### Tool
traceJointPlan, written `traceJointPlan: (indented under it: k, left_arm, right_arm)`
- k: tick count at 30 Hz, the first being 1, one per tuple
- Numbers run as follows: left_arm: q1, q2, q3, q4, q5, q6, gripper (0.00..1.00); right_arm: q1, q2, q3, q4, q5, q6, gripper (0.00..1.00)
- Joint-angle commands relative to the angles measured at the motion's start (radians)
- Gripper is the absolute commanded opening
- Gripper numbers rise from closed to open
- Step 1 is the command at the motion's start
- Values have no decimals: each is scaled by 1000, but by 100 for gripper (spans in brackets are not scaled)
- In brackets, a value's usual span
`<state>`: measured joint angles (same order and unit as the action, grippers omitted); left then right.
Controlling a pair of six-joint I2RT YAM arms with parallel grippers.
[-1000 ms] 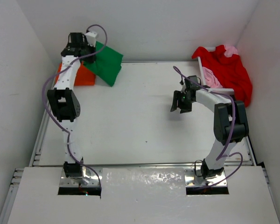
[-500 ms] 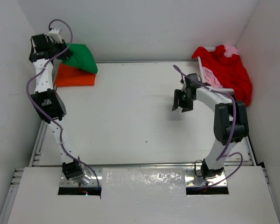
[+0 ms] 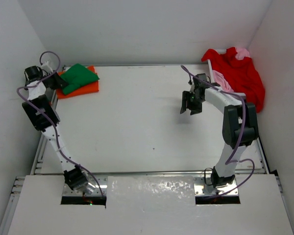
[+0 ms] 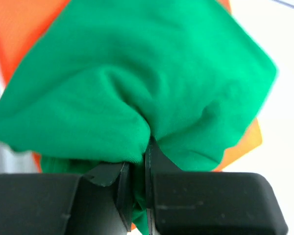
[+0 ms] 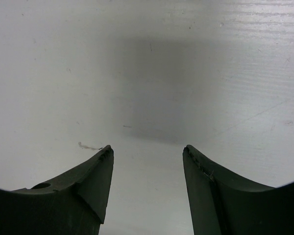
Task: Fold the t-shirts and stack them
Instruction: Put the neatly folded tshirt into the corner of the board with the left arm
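A: Left end effector (image 4: 137, 169)?
B: Clamped on the green t-shirt (image 4: 137, 83), which lies atop the orange t-shirt (image 3: 88, 90) at the table's (image 3: 137, 127) far-left corner.
A: Right end effector (image 5: 147, 156)?
B: Fingers apart, holding nothing, over the table. The red t-shirt (image 3: 242, 73) is heaped far right.

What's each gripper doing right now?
Left gripper: shut on the green t-shirt.
Right gripper: open, holding nothing.

The orange shirt (image 3: 88, 89) lay folded flat at the far left corner of the table (image 3: 137, 127), the green shirt (image 3: 80, 76) bunched on top of it; at the far right corner the red shirt (image 3: 245, 73) was heaped, crumpled, over the light pink shirt (image 3: 223, 84)
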<state>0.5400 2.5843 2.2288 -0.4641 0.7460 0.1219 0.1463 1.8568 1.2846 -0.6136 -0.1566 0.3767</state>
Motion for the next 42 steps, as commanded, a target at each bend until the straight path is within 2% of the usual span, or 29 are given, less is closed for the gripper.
traceJointPlan:
  k: [1,10,13,21,27,33,37,40,42]
  left_arm:
    - [-61,-124,-40,2,82,26,0]
    - [-93,-125,78,128,104,-174,0]
    - [-126,-150,107,157,76,-183,0]
    - [-221,-248,114,413,56,-327,0]
    - [-321,-199,207,579,84,-465,0]
    - [-350,-138,284,685,76,-467,0]
    - [-357,-113,234,654,104,-413,0]
    - [-351,-127,119,645,185,-394,0]
    - [-336,-124,50,624,303,-401,0]
  right_arm:
    - [6,16,53,-11,8,-12,57]
    - [9,8,19,-15,17,-27,57]
    - [9,8,7,-9,11,-22,57]
    - [9,2,-14,-5,6,-22,57]
    - [9,-5,-24,-14,8,-27,57]
    - [9,-25,-47,-26,15,-32,57]
    - [9,-37,-64,-37,20,-35,57]
    - [9,-48,-82,-31,22,-35,57]
    - [12,-53,-99,-25,17,-29,57]
